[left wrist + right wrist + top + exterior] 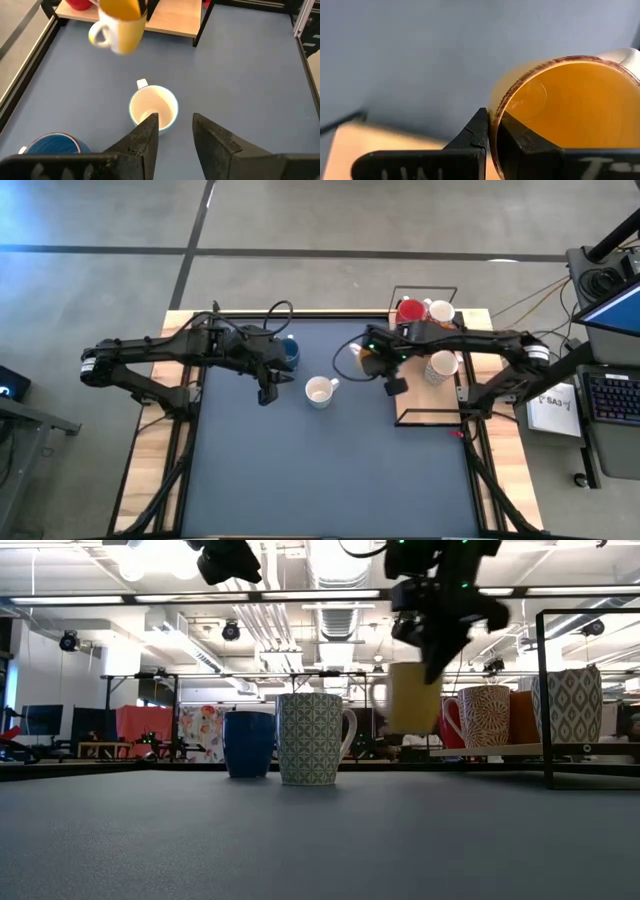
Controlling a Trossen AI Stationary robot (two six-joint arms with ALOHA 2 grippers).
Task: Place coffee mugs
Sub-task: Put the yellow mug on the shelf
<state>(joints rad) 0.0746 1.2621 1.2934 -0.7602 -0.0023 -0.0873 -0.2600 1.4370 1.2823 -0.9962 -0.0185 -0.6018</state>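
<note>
On the dark table mat (330, 470), toward its far left, a blue mug (289, 353) stands upright, and the left gripper (266, 392) hangs just beside it with its fingers (145, 137) apart and nothing between them. Next along, a white patterned mug (320, 391) stands upright in the open middle of the mat, handle pointing right; from table height it is close beside the blue one. Further right, the right gripper (394, 384) holds an orange mug (413, 697) clear of the mat, its fingers (481, 131) clenched over the rim, one inside and one outside the wall. The mug hangs just off the left side of a black-framed wooden rack (428, 416) at the table's right edge. On that rack stand a red mug (409, 311), a white mug (441, 310) and a patterned cream mug (441, 366), with the right arm stretched across above them. Beyond the right edge, a keyboard (612, 397) and paper lie on a side stand.
</note>
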